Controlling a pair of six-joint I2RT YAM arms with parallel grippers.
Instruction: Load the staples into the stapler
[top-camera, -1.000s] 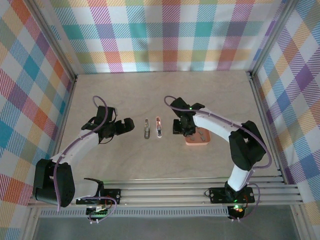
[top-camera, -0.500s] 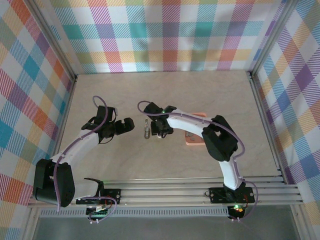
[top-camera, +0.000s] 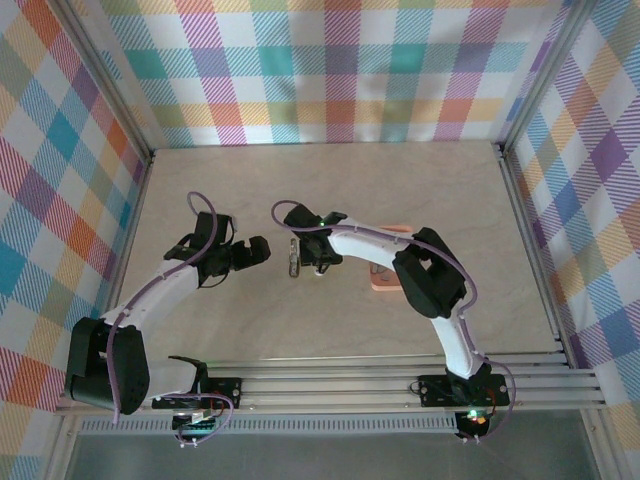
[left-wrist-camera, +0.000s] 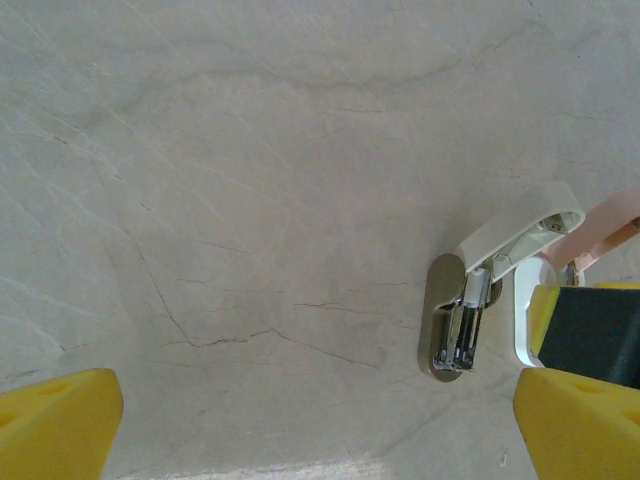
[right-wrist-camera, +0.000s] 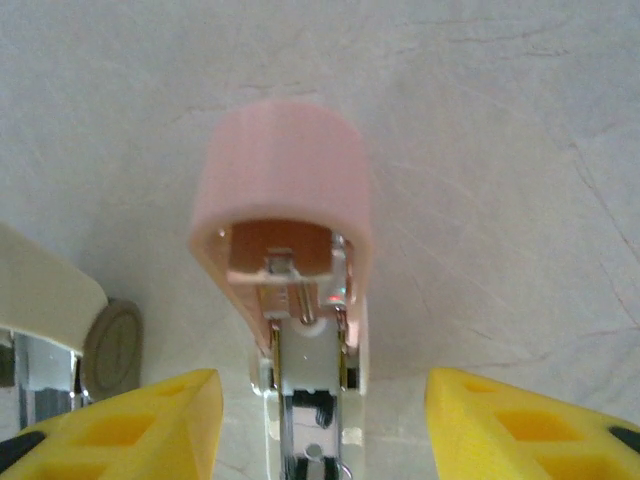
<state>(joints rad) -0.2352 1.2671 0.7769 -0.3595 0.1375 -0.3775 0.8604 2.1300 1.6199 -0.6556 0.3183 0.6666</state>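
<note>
Midway across the table (top-camera: 300, 190), under the right gripper (right-wrist-camera: 318, 385): pink stapler (right-wrist-camera: 282, 190), lid hinged up, metal channel bared on a white base. Flanked by yellow fingers (right-wrist-camera: 150, 420) at 9 and 3 o'clock in the right wrist view, with a gap on each side; jaws released, grasping nothing.

Just beside it at 9 o'clock, seen from above: white stapler (left-wrist-camera: 455, 320), likewise swung open, white lid raised off a silvery rail and grey base, touched by neither gripper.

Farther out at 9 o'clock, near but apart: left gripper (top-camera: 255, 250), jaws spread wide over bare tabletop, holding nothing.

At 3 o'clock of the right gripper, partly covered by that arm: orange tray (top-camera: 385, 283), contents impossible to make out.
</note>
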